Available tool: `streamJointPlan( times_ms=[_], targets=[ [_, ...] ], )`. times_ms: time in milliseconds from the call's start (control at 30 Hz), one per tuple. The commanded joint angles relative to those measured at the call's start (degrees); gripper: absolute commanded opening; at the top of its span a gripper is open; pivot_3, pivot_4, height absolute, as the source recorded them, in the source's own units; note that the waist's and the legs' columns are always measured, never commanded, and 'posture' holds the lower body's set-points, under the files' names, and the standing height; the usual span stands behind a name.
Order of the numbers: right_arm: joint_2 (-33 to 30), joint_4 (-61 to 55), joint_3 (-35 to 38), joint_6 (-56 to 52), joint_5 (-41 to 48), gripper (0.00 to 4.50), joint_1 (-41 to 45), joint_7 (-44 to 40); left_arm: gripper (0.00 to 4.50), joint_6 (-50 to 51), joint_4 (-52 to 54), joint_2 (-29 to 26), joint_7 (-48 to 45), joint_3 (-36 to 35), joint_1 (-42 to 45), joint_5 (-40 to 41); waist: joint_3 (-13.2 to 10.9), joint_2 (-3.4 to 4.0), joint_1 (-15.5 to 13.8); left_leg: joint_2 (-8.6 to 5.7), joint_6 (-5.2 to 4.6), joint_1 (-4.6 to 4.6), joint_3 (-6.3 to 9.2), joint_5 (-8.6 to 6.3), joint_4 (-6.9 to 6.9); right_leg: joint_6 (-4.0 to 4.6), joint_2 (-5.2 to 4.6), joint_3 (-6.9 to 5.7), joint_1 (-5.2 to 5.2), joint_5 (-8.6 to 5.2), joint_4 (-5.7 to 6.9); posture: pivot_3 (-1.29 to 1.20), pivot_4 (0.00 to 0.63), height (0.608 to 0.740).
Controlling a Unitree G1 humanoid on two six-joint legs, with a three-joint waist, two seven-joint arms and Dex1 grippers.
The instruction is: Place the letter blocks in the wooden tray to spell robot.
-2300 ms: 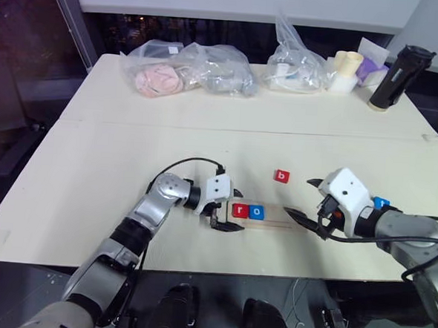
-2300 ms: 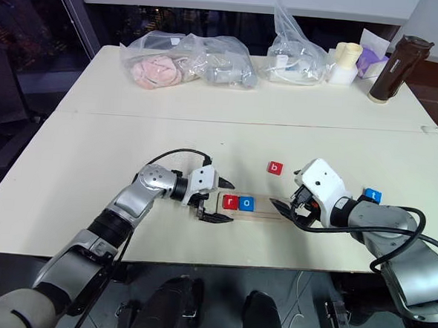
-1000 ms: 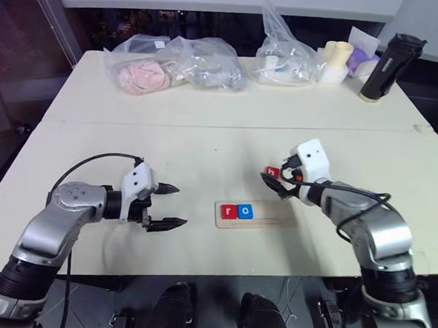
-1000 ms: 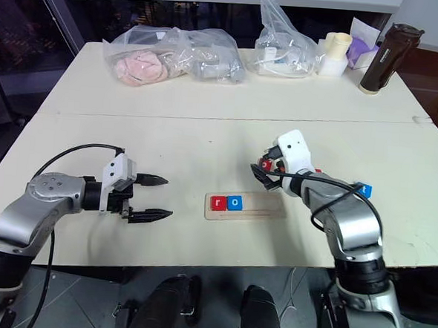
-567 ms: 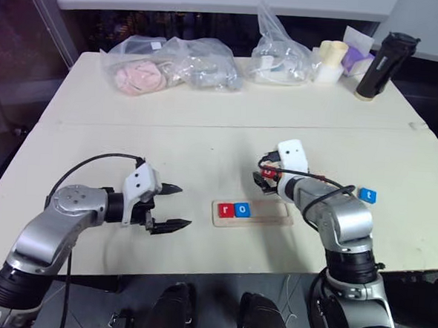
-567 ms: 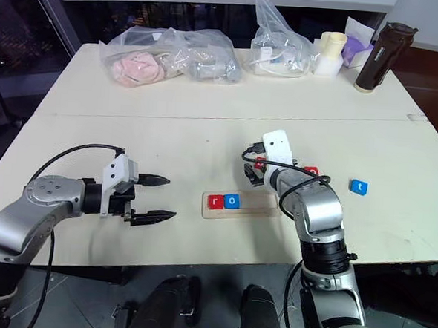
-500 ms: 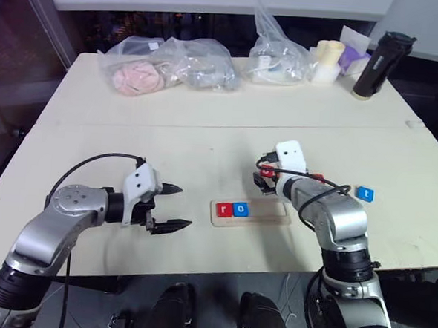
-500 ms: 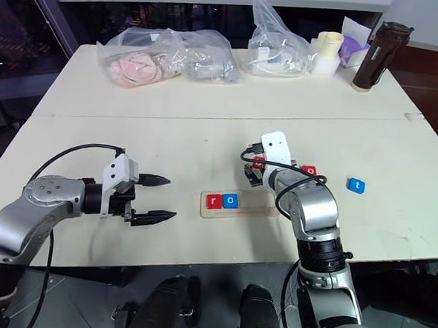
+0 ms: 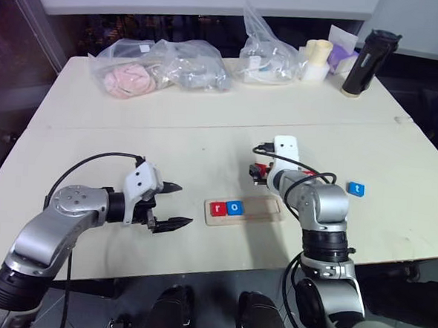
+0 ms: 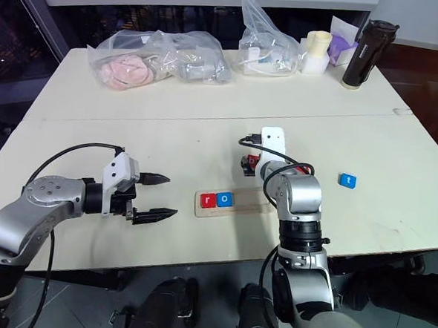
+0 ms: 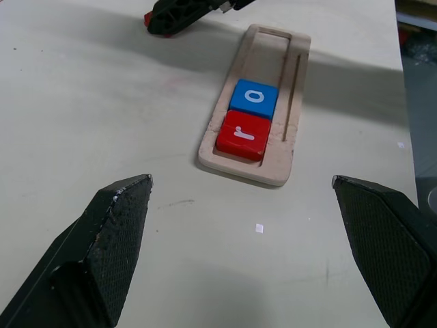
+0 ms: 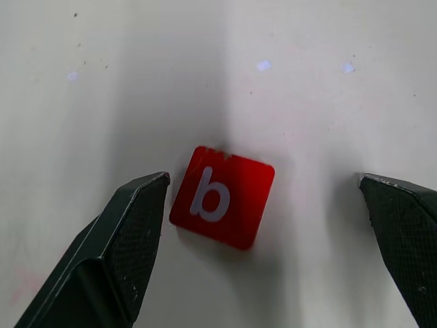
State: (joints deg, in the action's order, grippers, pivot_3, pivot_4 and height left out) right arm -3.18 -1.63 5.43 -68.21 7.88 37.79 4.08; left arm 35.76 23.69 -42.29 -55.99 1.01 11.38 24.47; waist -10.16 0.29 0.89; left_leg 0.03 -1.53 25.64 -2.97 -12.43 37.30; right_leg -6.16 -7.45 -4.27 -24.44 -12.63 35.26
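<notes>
The wooden tray [image 9: 243, 208] lies on the table [image 9: 206, 133] and holds a red block "r" [image 11: 243, 134] and a blue block "o" [image 11: 253, 100] side by side. The right gripper [image 12: 266, 225] – fingers spread – hovers over the red block "b" [image 12: 222, 196]. A blue block "t" [image 9: 356, 189] lies apart. The left gripper [image 9: 173, 203] hangs open beside the tray – empty.

I read a white lowercase "r" on a small red square tile [image 11: 243, 134] at the near end of the light wooden tray [image 11: 272, 55], and a white "o" on the blue square tile [image 11: 254, 99] touching it in the same groove. Beyond the tray's far end, on the table, a loose red square tile [image 12: 222, 196] carried a white "b". Well off to the tray's right, a blue tile [image 9: 356, 189] showed a white "t".
</notes>
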Motion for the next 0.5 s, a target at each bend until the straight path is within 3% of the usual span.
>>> streamJointPlan(
  times_ms=[33, 333, 500],
  targets=[
    [1.46, 1.14, -1.63, -0.21, -1.26, 4.5, 0.23, 1.05, 4.44, -1.25, 0.83, -0.35, 0.34, -0.6, -0.25, 0.39, 0.0, 0.0, 0.04, 0.0, 0.0, -0.01, 0.0, 0.0, -0.01, 0.0, 0.0, 0.0, 0.0, 0.0, 0.0, 0.0, 0.15, 0.725],
    [0.99, 4.48, -6.12, 1.48, -4.37, 4.5, 0.97, 0.57, 4.44, -1.21, 0.57, 0.16, 1.41, 0.14, 0.76, 0.31, 0.01, -0.01, 0.29, 0.04, 0.01, -0.17, -0.01, 0.0, -0.07, 0.02, 0.04, 0.05, 0.07, -0.01, -0.01, 0.0, 0.15, 0.725],
    [1.24, 5.92, -5.49, 1.93, -4.75, 2.07, 1.58, 0.14, 4.5, -1.4, 0.62, 0.35, 1.89, 0.4, 0.77, 0.19, 0.01, 0.0, 0.21, 0.14, 0.03, -0.24, -0.02, 0.0, -0.07, 0.08, 0.11, 0.07, 0.01, 0.0, -0.02, 0.0, 0.15, 0.725]
  ],
)
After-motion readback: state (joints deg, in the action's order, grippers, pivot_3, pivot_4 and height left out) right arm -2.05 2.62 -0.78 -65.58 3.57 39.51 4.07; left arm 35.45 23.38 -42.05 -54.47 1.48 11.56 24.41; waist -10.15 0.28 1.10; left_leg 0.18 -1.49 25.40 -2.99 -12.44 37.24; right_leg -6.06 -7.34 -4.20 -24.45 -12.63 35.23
